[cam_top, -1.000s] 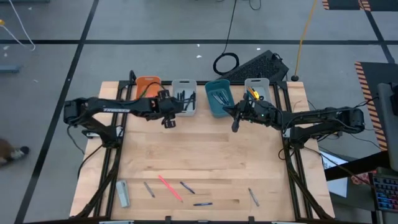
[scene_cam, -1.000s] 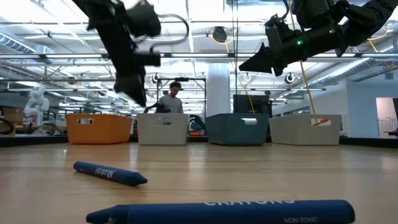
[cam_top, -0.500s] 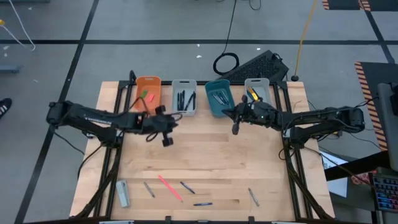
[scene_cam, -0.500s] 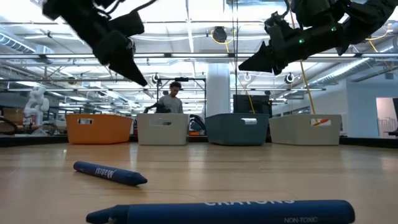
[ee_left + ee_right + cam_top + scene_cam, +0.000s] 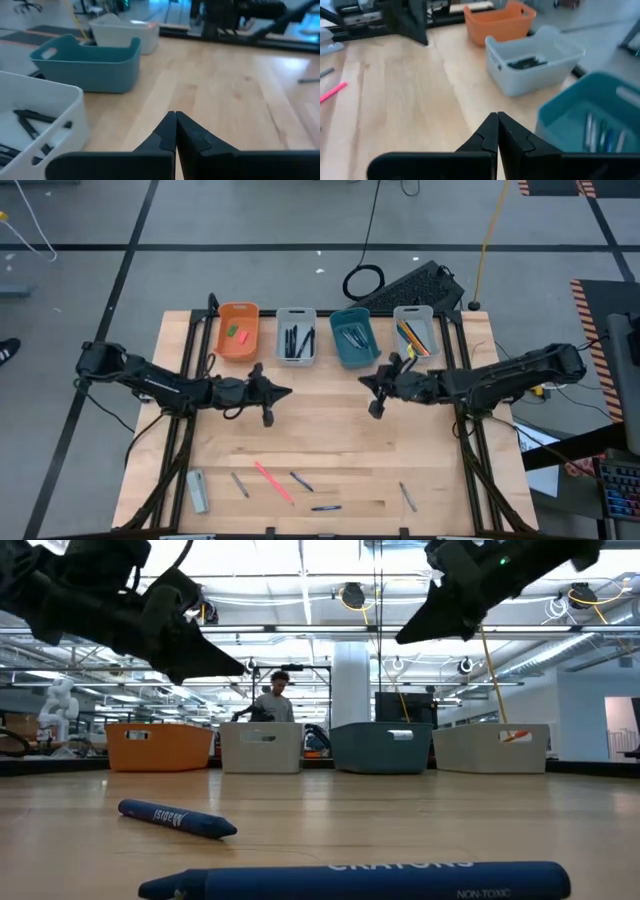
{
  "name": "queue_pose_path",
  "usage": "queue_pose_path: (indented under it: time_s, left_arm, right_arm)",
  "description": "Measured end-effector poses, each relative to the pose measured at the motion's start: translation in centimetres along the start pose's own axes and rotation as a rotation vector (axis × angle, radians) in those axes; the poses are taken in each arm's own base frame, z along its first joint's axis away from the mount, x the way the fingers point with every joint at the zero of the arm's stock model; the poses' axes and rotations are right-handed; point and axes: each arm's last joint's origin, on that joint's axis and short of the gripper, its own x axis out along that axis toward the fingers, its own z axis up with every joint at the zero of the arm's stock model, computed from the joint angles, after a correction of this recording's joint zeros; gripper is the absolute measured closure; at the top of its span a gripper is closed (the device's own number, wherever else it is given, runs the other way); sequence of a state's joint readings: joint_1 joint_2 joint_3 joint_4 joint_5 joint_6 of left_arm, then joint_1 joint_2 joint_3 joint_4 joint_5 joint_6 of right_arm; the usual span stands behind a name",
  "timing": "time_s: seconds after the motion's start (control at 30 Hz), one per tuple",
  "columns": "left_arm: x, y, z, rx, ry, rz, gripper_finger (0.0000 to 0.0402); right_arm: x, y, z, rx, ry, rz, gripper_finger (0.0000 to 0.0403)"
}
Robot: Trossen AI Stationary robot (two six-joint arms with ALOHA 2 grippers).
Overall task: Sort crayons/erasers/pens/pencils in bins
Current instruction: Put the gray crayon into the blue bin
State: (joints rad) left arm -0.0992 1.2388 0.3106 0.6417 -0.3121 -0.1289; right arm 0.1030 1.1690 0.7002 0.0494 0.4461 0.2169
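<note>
While both pairs of fingers are pressed together with nothing between them, the left gripper (image 5: 281,392) and right gripper (image 5: 366,376) hang above the bare middle of the bench (image 5: 330,440), tips turned toward each other but well apart. Behind them, along the far edge, the four bins stand in a row: the orange bin (image 5: 238,331) holds the green eraser (image 5: 240,336) and pink-red eraser (image 5: 229,332); the grey-white bin (image 5: 296,335) beside it holds dark pens; the teal bin (image 5: 352,337) holds slim grey and blue sticks, seemingly crayons; the outer pale bin (image 5: 415,328) holds bright pencils.

Unsorted pieces lie near the front edge, well away from both grippers: a pink stick (image 5: 272,481), a grey stick (image 5: 239,484), two blue crayons (image 5: 301,481) and (image 5: 325,507), another grey stick (image 5: 408,496), and a pale flat block (image 5: 197,490) at the left corner.

My worry is the reach forward. The thin sticks lie flat, so shut or barely parted fingers could skate over one and roll it off the front edge. The pink stick and neighbouring crayon lie close enough that one might get nudged. Both arms heading for the central cluster could also collide.
</note>
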Motion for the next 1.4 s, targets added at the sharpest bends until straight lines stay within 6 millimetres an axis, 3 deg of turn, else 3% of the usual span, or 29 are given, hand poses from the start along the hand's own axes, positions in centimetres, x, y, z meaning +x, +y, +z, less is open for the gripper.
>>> queue_pose_path:
  time_s: [0.23, 0.47, 0.8, 0.97, 1.23, 1.4]
  left_arm:
    - [-0.3, 1.1, -0.6, 0.007, -0.059, 0.032, 0.0389]
    - [-0.2, 1.8, -0.4, 0.019, -0.060, 0.024, 0.0393]
    - [-0.1, 2.0, -0.4, 0.034, -0.060, 0.033, 0.0393]
    - [-0.1, 2.0, -0.4, 0.034, -0.059, 0.033, 0.0388]
    - [-0.1, 2.0, -0.4, 0.034, -0.058, 0.032, 0.0387]
    - [-0.1, 1.8, -0.5, 0.036, -0.053, -0.021, 0.0388]
  right_arm:
    - [-1.7, 2.4, -0.5, 0.136, 0.153, 0.003, 0.0403]
    - [-1.6, 5.2, -1.2, 0.210, 0.413, -0.026, 0.0403]
    - [-2.4, 9.0, -3.9, 0.386, 0.685, 0.024, 0.0403]
    - [-3.8, 10.7, -5.6, 0.474, 0.822, -0.029, 0.0403]
    - [-5.2, 15.2, -4.7, 0.490, 1.017, -0.153, 0.0402]
    - [-6.3, 17.7, -6.3, 0.599, 1.101, -0.216, 0.0375]
